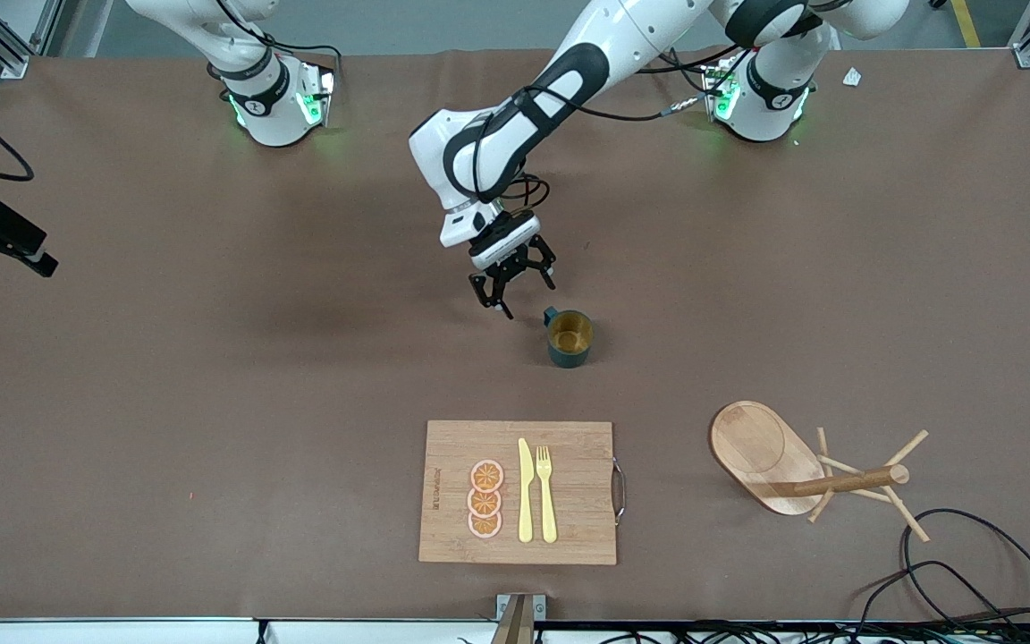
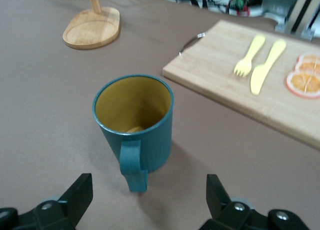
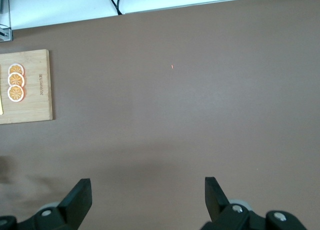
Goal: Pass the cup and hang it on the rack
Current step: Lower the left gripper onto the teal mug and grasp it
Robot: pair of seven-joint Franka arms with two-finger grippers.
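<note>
On the counter: brown counter (image 1: 211, 402) carries upright cup (image 1: 569, 338), rack (image 1: 770, 456) standing upright.
Left gripper (image 1: 515, 279): beside cup, fingers released.
Right gripper (image 3: 145, 200): waiting, fingers released.

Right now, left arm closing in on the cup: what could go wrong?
1. The left gripper is open beside the cup on the handle side; a finger could clip the handle and tip the upright cup.
2. The rack has thin angled pegs, so hanging through the small handle leaves little margin.
3. The right gripper waits open over bare table, away from the cup.
</note>
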